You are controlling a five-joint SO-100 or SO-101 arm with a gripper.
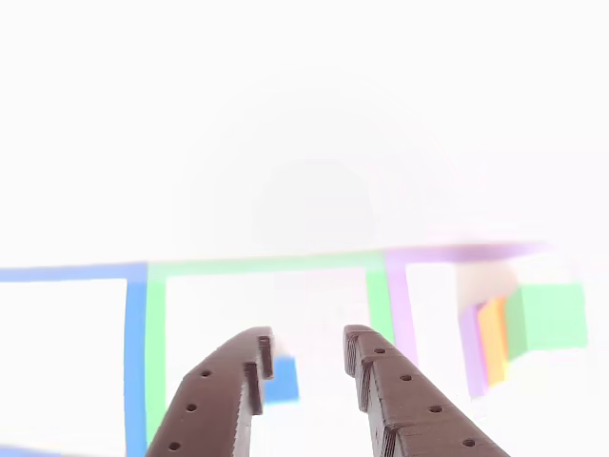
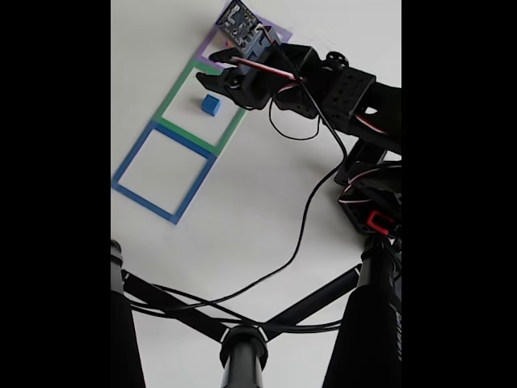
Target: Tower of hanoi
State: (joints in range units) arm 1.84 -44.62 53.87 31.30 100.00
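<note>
three tape squares run left to right in the other view: blue tape square [image 1: 131, 314], green tape square [image 1: 266, 264], purple tape square [image 1: 404, 314]. the small blue cube [image 1: 282, 379] sits inside the green one, just beside the left finger and partly behind it. the gripper [image 1: 306, 357] has its jaws apart and empty. right of it, the stacked purple, orange-yellow and green blocks [image 1: 533, 324] sit in the purple square. by my judgement, the stack lies to the claw's right. no readable writing.
</note>
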